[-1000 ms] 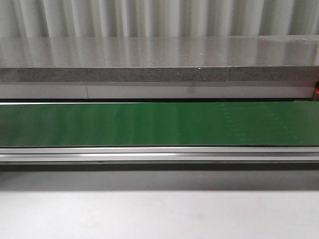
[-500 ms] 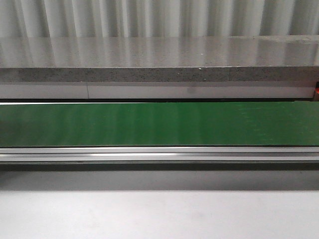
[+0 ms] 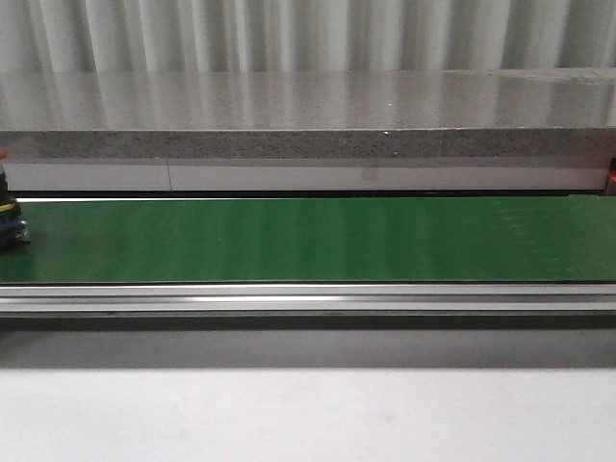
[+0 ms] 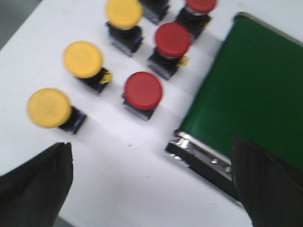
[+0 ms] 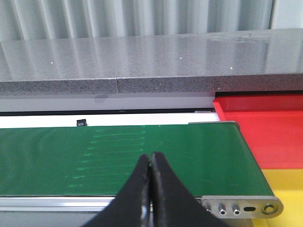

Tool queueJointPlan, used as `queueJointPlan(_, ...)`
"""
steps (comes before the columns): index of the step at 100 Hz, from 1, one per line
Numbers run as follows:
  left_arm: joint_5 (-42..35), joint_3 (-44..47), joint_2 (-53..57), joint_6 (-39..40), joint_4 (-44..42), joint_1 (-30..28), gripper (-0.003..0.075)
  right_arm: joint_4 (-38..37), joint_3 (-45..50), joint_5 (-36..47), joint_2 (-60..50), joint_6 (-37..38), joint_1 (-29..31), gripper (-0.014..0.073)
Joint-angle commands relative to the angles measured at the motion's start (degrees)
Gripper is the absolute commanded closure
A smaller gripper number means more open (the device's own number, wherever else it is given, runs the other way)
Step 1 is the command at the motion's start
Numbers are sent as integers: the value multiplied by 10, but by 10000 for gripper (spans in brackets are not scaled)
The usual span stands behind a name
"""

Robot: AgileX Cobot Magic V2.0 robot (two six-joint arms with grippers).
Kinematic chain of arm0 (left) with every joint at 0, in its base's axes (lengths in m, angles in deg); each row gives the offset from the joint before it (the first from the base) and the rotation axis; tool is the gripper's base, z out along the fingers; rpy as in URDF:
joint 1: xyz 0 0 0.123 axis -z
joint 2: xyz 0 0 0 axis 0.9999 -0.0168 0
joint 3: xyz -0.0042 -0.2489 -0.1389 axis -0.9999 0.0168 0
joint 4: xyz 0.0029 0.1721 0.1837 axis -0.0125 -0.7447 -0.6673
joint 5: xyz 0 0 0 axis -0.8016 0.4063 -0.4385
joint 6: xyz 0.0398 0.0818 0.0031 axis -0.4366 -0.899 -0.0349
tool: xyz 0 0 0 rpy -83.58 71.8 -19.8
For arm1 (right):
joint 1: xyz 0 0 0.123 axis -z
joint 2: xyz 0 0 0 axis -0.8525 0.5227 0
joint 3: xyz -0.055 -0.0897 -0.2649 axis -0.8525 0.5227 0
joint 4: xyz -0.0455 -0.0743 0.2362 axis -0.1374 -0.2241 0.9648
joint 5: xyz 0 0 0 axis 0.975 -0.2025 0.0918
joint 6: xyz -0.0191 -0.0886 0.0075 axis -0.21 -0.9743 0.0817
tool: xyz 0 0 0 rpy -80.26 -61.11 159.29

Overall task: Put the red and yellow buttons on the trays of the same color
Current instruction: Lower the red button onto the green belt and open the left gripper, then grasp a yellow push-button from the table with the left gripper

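1. Front view: a green belt (image 3: 308, 239) runs from 9 to 3 o'clock. A button (image 3: 10, 226) sits at its 9 o'clock end, cut by the frame edge; its colour is unclear.
2. Left wrist view: the left gripper (image 4: 151, 189) is spread wide, holding nothing. Three yellow buttons (image 4: 83, 59) and three red buttons (image 4: 143, 90) stand on the white table (image 4: 132, 189), just beside the belt's end.
3. Right wrist view: the right gripper (image 5: 150, 163) is pinched closed and empty, over the belt. A red tray (image 5: 265, 127) and a yellow tray (image 5: 289, 189) lie at 3 o'clock.
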Motion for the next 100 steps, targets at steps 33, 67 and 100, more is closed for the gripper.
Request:
queueJointPlan(33,-103,49,-24,25,-9,-94,82,-6,1,47,-8,0,0,661)
queueJointPlan(67,-121,21,-133,83,-62,-94,81,-6,1,47,-8,0,0,661)
queueJointPlan(100,-133,-19,-212,83,-63,-94,81,-6,1,47,-8,0,0,661)
